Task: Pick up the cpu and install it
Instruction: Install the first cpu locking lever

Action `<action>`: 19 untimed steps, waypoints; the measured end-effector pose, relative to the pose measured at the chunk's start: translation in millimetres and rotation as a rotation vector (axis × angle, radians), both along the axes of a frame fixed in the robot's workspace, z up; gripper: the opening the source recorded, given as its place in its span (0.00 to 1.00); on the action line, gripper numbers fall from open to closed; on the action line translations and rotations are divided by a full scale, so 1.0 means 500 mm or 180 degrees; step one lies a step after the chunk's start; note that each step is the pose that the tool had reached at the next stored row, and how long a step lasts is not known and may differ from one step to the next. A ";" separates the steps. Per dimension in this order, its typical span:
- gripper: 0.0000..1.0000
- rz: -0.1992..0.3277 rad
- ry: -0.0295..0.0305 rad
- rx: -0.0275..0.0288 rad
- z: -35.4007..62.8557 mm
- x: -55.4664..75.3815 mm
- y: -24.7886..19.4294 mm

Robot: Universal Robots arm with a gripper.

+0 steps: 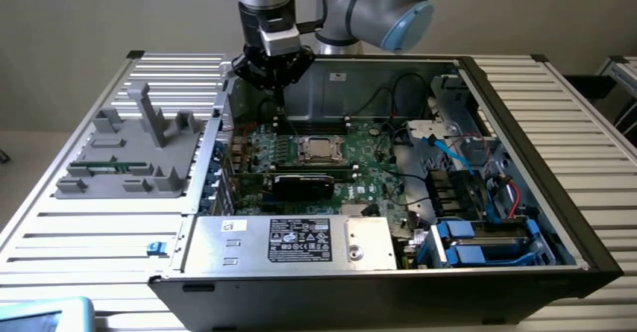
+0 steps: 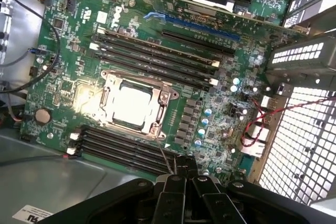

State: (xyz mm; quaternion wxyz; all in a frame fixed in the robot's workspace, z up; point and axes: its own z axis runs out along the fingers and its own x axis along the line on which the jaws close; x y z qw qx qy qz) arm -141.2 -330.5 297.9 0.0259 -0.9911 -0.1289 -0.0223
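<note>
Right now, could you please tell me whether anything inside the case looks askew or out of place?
Nothing stands out: the cpu lies flat and square in its socket, and the gripper hangs above the board, apart from it.

The cpu (image 2: 130, 103) was shiny silver-grey, the motherboard (image 2: 68, 85) around it green, with black memory slots (image 2: 157, 61) beside the cpu.

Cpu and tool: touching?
Apart. Exterior view: the tool hangs high over the motherboard, the cpu lies down on it, with a clear gap between.
</note>
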 end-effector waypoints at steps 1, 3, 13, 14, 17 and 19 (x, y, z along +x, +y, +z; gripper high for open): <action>0.11 -0.0016 0.0014 0.0004 0.000 0.000 0.0000; 0.11 -0.0060 0.0028 0.0011 -0.001 0.000 0.0000; 0.11 -0.0273 0.0057 0.0052 -0.015 0.000 -0.0012; 0.11 -0.0273 0.0060 0.0088 -0.016 0.000 -0.0019; 0.11 -0.0272 0.0069 0.0206 -0.018 0.000 -0.0037; 0.11 -0.0273 0.0083 0.0232 -0.021 0.000 -0.0054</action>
